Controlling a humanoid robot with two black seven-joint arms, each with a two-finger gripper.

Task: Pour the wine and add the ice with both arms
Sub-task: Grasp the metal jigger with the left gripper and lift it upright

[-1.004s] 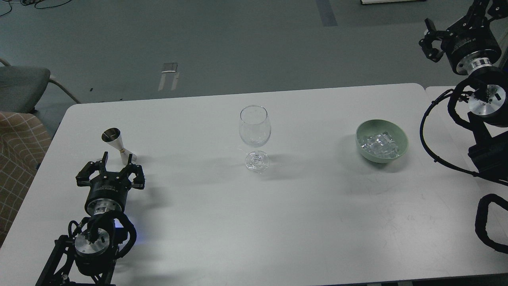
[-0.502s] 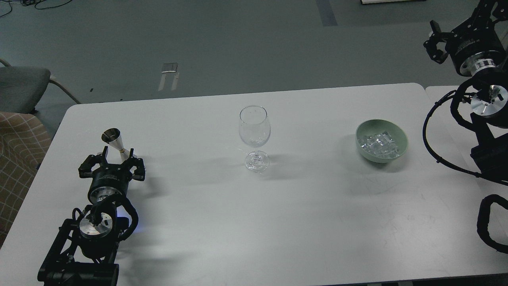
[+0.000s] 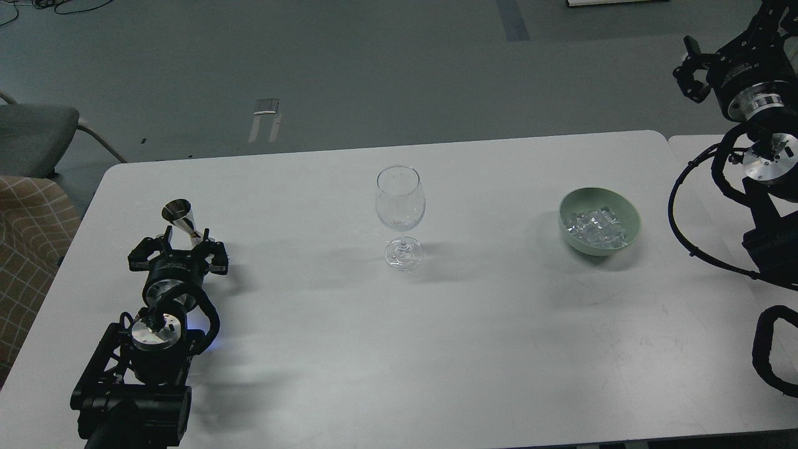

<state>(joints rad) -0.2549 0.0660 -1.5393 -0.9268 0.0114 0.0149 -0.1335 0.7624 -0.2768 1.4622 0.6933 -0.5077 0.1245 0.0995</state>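
Reaching for the jigger with my left claw, I have the fingers spread wide on either side of its lower half, not yet touching it as far as I can tell. It stands upright near the table's left edge, and any wine inside is hidden from me; I cannot see the liquid at all.

My right claw hangs high beyond the far right corner, well apart from the bowl; it is dark there, and I can see that it is spread open. The ice lies heaped in that bowl. The glass stands upright mid-table and looks empty.

Risks, as I judge them: the jigger is narrow-waisted, shiny and top-heavy, so a finger brushing it before both sides meet could tip it and spill the wine. Closing off-centre could make the metal slip or twist in my grip. Later, a rushed tilt over the glass could knock its rim, and the thin stem would topple easily.
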